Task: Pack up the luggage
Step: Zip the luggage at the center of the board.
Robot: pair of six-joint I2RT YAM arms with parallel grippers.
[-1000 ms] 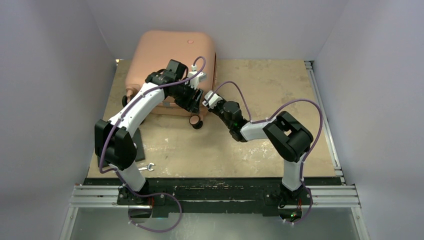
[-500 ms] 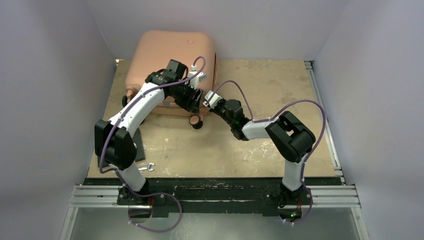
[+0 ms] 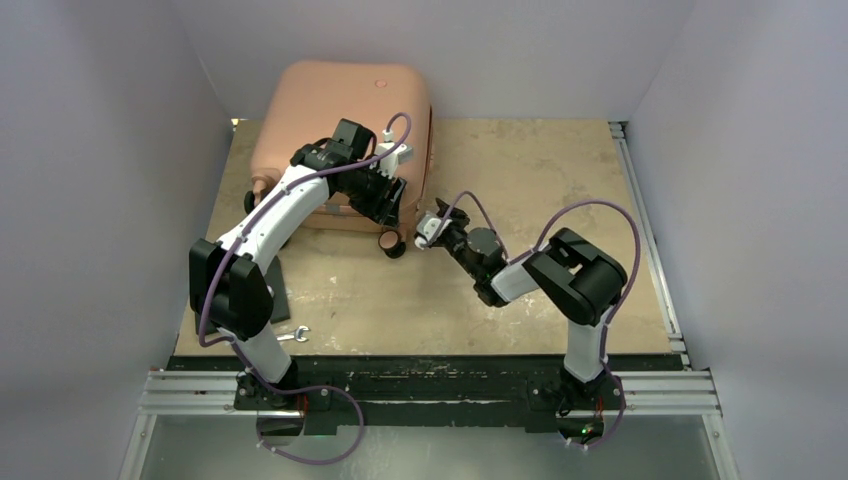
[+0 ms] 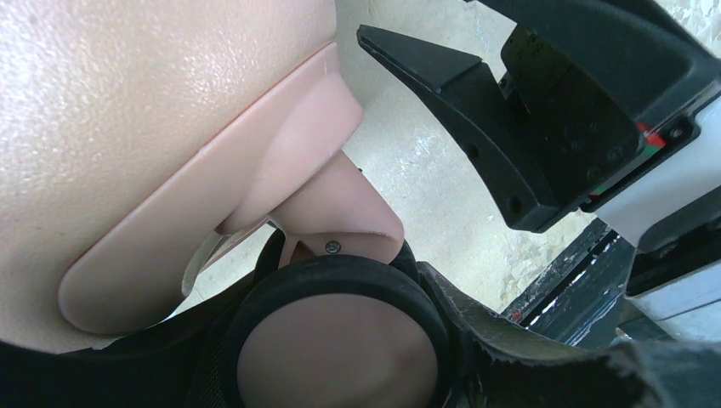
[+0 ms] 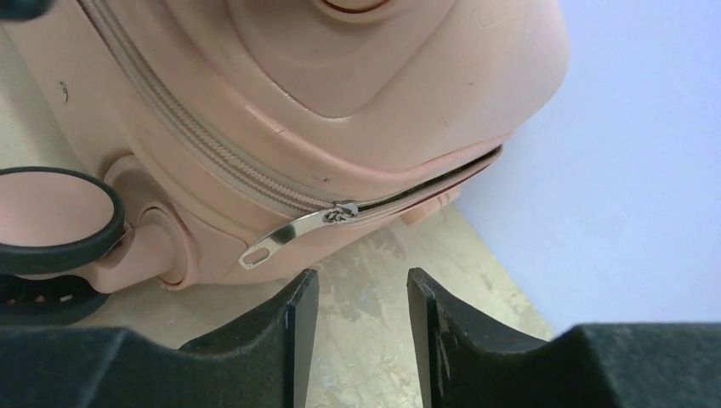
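Observation:
The salmon-pink luggage [image 3: 340, 110] lies at the back left of the table, lid down. My left gripper [image 3: 392, 225] is at its near right corner, shut on a black-tyred wheel [image 4: 336, 340] that fills the space between the jaws. In the right wrist view the luggage [image 5: 340, 76] shows its zipper, and the seam gapes a little to the right of the slider. The silver zipper pull [image 5: 293, 229] hangs just above my right gripper's left fingertip, untouched. My right gripper [image 5: 361, 280] is open and empty, a short way off the luggage's side [image 3: 428, 225].
A flat black pad [image 3: 278, 290] and a small metal wrench [image 3: 295, 335] lie near the left arm's base. Grey walls close in on the left, back and right. A metal rail [image 3: 640, 200] runs along the table's right edge.
My right gripper has drawn back from the luggage's side toward the near edge, and its jaws now stand apart. The left arm and the luggage have not moved.

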